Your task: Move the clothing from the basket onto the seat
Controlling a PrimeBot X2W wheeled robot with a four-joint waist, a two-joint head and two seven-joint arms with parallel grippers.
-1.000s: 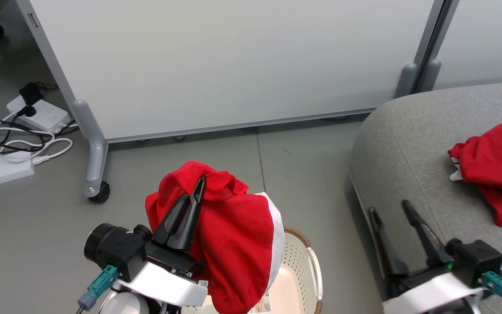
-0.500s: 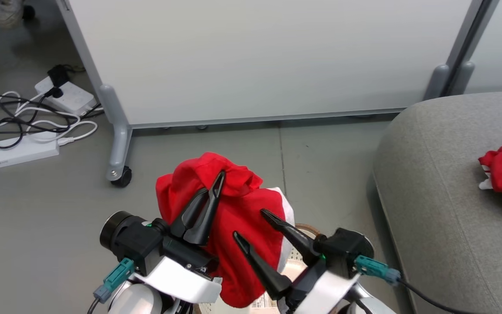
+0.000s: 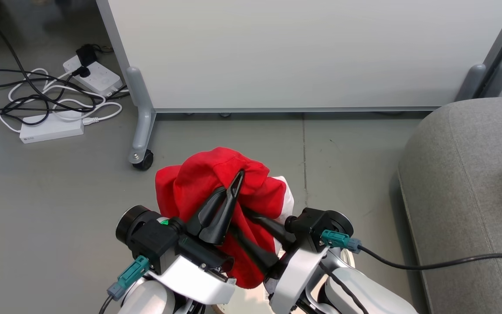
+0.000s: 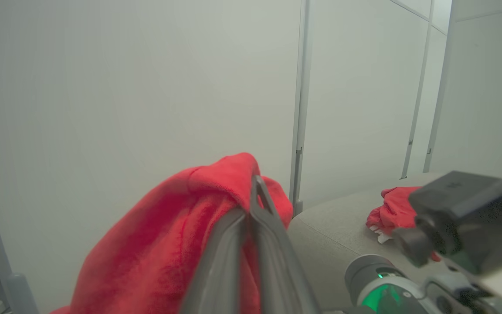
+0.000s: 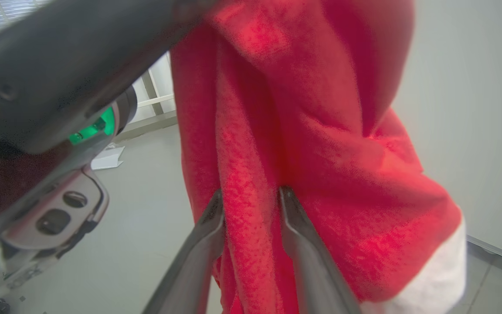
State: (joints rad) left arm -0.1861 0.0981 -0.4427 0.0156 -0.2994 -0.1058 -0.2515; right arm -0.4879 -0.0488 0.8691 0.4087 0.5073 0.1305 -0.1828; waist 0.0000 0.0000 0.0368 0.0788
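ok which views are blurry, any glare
Head view: sharp, evenly lit, no glare. Left wrist view: the bright red soft fabric garment and left gripper look soft, too close. Right wrist view: the dark arm housing at upper left is smeared; the garment crisper.

Head camera looks steeply down from above; both wrist cameras closely face the same red garment.

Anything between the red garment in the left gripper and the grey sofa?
Yes, the right gripper and its cable. The bright red fabric garment with white trim hangs from the shut left gripper; the right arm and grey floor separate it from the grey woven-fabric sofa. The right gripper, on that side, has its fingers either side of a fold.
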